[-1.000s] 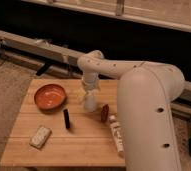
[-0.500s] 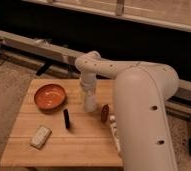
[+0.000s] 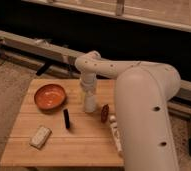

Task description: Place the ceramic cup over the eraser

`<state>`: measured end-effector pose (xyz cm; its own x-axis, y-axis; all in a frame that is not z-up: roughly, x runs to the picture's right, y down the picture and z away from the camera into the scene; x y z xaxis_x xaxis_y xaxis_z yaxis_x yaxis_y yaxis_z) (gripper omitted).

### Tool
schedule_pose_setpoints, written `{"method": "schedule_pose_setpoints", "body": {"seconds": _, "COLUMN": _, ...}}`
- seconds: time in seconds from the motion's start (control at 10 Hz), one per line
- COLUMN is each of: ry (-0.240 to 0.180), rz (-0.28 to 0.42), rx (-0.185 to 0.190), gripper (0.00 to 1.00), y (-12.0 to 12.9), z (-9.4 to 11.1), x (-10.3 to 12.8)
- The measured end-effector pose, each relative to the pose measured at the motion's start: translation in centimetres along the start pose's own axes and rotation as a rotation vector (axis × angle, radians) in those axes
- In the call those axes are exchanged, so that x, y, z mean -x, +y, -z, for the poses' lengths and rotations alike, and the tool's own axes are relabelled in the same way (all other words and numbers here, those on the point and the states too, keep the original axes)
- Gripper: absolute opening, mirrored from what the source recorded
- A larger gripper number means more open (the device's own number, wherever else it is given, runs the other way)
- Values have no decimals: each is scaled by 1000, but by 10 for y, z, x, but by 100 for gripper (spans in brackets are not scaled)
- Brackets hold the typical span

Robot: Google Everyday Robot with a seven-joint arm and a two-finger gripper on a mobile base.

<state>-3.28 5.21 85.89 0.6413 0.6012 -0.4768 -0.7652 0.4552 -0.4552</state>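
The small white ceramic cup (image 3: 90, 105) stands upright on the wooden table (image 3: 84, 145), right of the middle. My gripper (image 3: 88, 93) comes straight down from the white arm onto the cup's top and is shut on its rim. The eraser (image 3: 66, 119), a slim black bar, lies flat on the table a short way to the left of the cup and a little nearer the front, apart from it.
An orange bowl (image 3: 50, 96) sits at the table's back left. A pale beige block (image 3: 40, 136) lies near the front left. A dark red oval piece (image 3: 105, 113) and a white bottle (image 3: 115, 136) lie right of the cup, beside the robot's large white body (image 3: 146, 120).
The gripper has settled onto the cup's top and its fingers have closed on it. The cup, eraser and other objects stay where they were.
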Motion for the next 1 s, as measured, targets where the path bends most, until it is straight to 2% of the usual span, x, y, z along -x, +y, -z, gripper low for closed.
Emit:
{"method": "schedule_pose_setpoints", "body": {"seconds": 0.2, "ry": -26, "rz": 17, "rx": -15, "gripper": 0, "y": 8, "z": 32, "x": -20}}
{"method": "schedule_pose_setpoints", "body": {"seconds": 0.5, "ry": -76, "rz": 67, "rx": -36, "gripper": 0, "y": 35, "z": 107, "x": -58}}
{"method": "schedule_pose_setpoints", "body": {"seconds": 0.6, "ry": -97, "rz": 91, "rx": -44, "gripper": 0, "y": 49, "z": 137, "x": -76}}
{"method": "schedule_pose_setpoints", "body": {"seconds": 0.8, "ry": -135, "rz": 139, "rx": -49, "gripper": 0, "y": 78, "z": 174, "x": -98}}
{"method": "schedule_pose_setpoints", "body": {"seconds": 1.0, "ry": -169, "rz": 232, "rx": -50, "gripper": 0, "y": 126, "z": 201, "x": -118}}
